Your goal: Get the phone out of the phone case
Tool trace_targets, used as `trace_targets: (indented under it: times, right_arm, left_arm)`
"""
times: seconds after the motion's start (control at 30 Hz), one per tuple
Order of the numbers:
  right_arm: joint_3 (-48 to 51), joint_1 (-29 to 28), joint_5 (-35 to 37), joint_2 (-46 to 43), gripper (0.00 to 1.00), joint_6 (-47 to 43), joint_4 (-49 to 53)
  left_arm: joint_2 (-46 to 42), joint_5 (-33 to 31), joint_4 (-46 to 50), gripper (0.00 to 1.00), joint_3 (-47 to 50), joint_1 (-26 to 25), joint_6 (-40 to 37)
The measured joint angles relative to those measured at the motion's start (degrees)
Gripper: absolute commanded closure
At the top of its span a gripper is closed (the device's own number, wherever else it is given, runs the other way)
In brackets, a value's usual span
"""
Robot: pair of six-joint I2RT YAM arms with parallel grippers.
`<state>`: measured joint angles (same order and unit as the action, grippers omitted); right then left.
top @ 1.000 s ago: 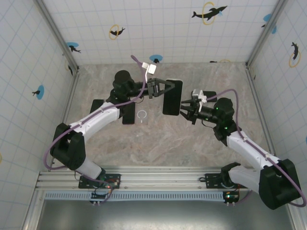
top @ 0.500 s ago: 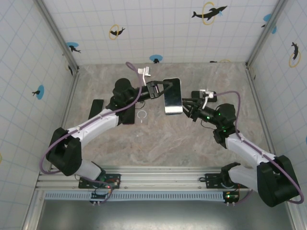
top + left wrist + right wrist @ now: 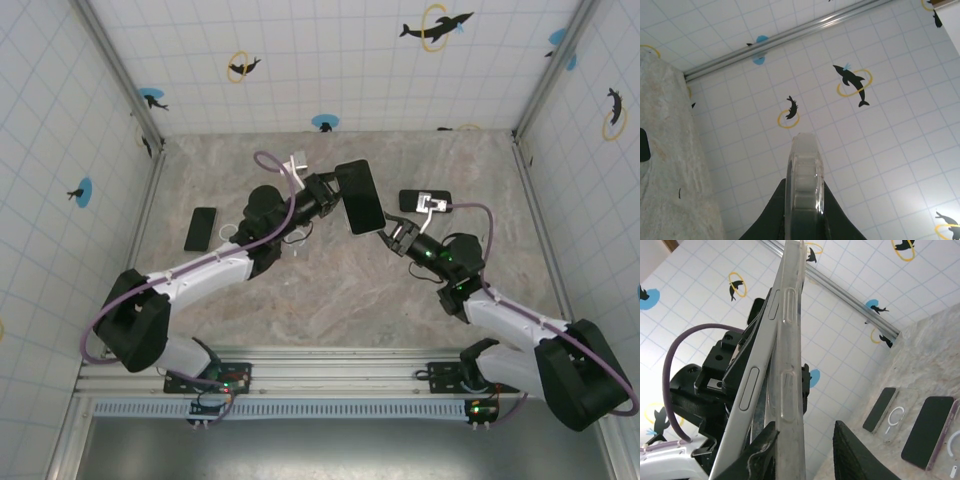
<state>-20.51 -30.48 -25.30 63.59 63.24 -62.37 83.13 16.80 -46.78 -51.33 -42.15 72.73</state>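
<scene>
- White tiled enclosure walls (image 3: 330,60) with dolphin decals stand on three sides of the work area.
- Beige marble-patterned tabletop (image 3: 340,290) forms the floor; both arm bases sit at its near edge.
- White-and-black left arm (image 3: 200,265) reaches diagonally towards table centre, with a purple cable looped along it.
- White-and-black right arm (image 3: 510,320) reaches in from the opposite side and meets the left arm near centre.
- Black glass-fronted smartphone (image 3: 360,196) is held off the table between the two arms, tilted. Its grey side rail with buttons (image 3: 756,382) shows in the right wrist view.
- Clear plastic phone case (image 3: 790,365) is on the smartphone. At the end nearest the right arm its edge stands away from the side rail; at the far end the two meet. It shows edge-on in the left wrist view (image 3: 804,170).
- One spare dark handset (image 3: 201,228) lies flat left of the left arm; a second dark handset (image 3: 412,199) lies beside the right arm.
- Left gripper (image 3: 330,188) is clamped tight on the cased smartphone, one finger on each face (image 3: 804,205).
- Right gripper (image 3: 390,236) sits at the smartphone's lower corner. Its jaws are partly apart and straddle the case edge (image 3: 807,450). One finger (image 3: 760,450) lies against the case; the other stands clear, so no firm grip is evident.
</scene>
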Motion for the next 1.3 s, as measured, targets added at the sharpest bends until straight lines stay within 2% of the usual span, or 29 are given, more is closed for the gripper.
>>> trace_targets:
  times: [0.17, 0.23, 0.3, 0.37, 0.47, 0.53, 0.73, 1.03, 1.3]
  right_arm:
    - [0.28, -0.48, 1.97, 0.02, 0.88, 4.02, -2.38]
    - [0.61, -0.63, 2.56, 0.44, 0.91, 5.95, -3.32]
    - [0.94, -0.70, 3.39, 1.16, 0.94, 7.50, -4.68]
    - [1.20, -0.70, 3.58, 1.70, 0.96, 9.03, -5.44]
    - [1.79, -0.81, 4.09, 1.86, 0.98, 10.47, -6.29]
    - [2.19, -0.92, 4.50, 1.90, 0.99, 11.34, -6.51]
    - [2.64, -0.92, 6.12, 2.08, 1.00, 12.68, -6.67]
    - [2.64, -0.24, 12.09, 3.08, 1.00, 12.85, -6.16]
    - [2.56, -0.33, 18.21, 7.61, 1.00, 13.60, -6.34]
  left_arm:
    - [0.00, -2.14, -0.92, 1.00, 0.79, -0.20, 0.87]
    - [0.00, -2.64, -0.92, 0.91, 1.11, -0.20, 0.83]
    - [0.00, -3.13, -0.83, 0.87, 1.40, -0.24, 0.81]
    - [-0.07, -3.58, -0.44, 0.76, 1.66, -0.24, 0.79]
    - [-0.42, -4.46, 0.02, 0.73, 2.14, -0.24, 0.76]
    - [-0.70, -4.76, 0.09, 0.62, 2.34, -0.24, 0.72]
    - [-1.07, -5.09, 1.01, 0.42, 2.45, -0.24, 0.59]
    - [-4.24, -4.70, 6.36, 0.42, 3.80, -0.70, 0.83]
    - [-8.07, -8.81, 8.96, 0.44, 7.52, -7.32, 2.82]
